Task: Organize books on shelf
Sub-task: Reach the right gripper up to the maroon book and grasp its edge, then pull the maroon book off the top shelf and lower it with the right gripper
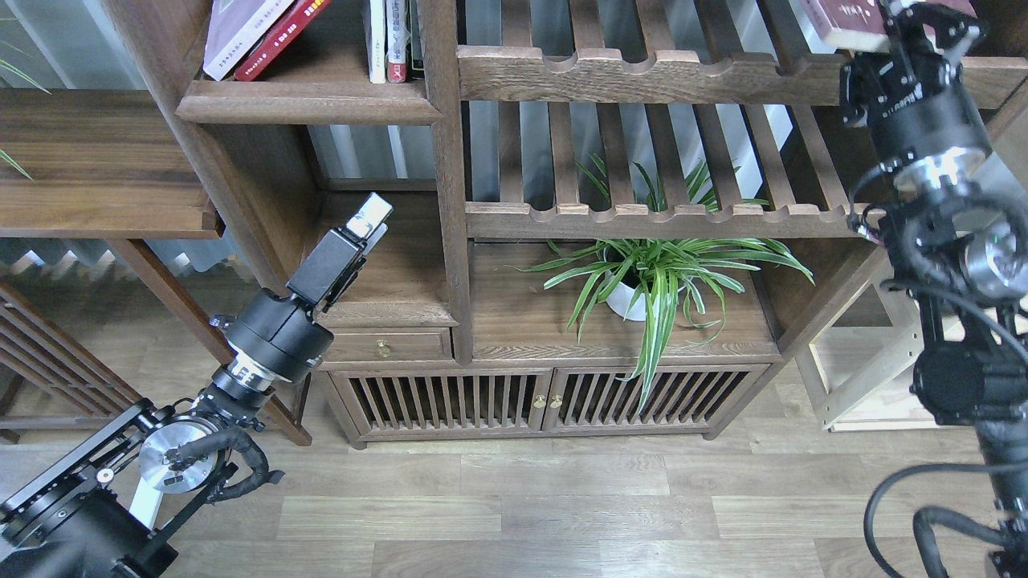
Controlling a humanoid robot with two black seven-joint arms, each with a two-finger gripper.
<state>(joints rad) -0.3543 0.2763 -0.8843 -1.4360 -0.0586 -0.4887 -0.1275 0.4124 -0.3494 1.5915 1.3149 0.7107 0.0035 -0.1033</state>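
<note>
The dark walnut shelf fills the view. At its top right, my right gripper is shut on the lower edge of the dark brown book, held above the upper slatted rack; most of that book is cut off by the view's top edge. In the upper left compartment a pale lavender book and a red book lean to the right. A few more books stand upright beside them. My left gripper is shut and holds nothing, in front of the compartment above the drawer.
A potted spider plant stands on the board under the lower slatted rack. A brass-knobbed drawer and slatted cabinet doors are below. A dark side table is at the left, pale wood shelving at the right.
</note>
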